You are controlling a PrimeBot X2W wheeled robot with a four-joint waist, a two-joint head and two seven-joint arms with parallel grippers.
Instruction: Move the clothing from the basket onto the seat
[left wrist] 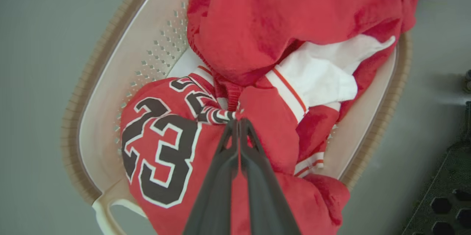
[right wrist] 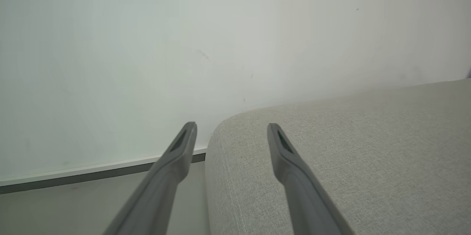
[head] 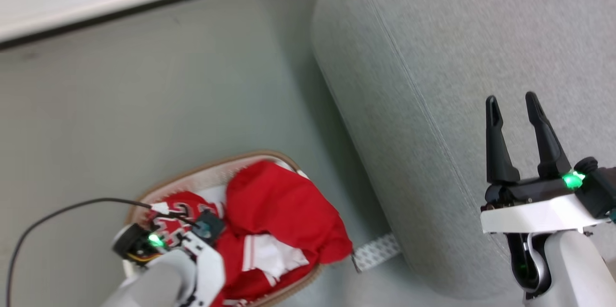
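Pinching a bunched fold of the red jersey (left wrist: 162, 143), the left gripper (left wrist: 237, 121) is holding its two dark fingers pressed flat together, with the black-and-white striped trim gathering right at the tips. The jersey, showing a black 23 outlined in white, is lying against the perforated wall of the oval white basket (left wrist: 92, 91), whose brown rim is ringing the whole pile. The rest of the red clothing (left wrist: 279, 21) is heaping up beside and over it. A plain red garment is spilling across the rim on the seat's side, and a white panel (left wrist: 323, 76) edged with red stripes is poking out beneath it. In the head view the basket is sitting on the grey floor (head: 144, 85), near the rounded corner of the light-grey fabric seat (head: 457, 57). The right gripper (head: 512, 100) is hovering above the seat, well apart from the basket, its fingers spreading wide and holding nothing. A thin black cable (head: 110, 199) is looping over the floor toward the left wrist.
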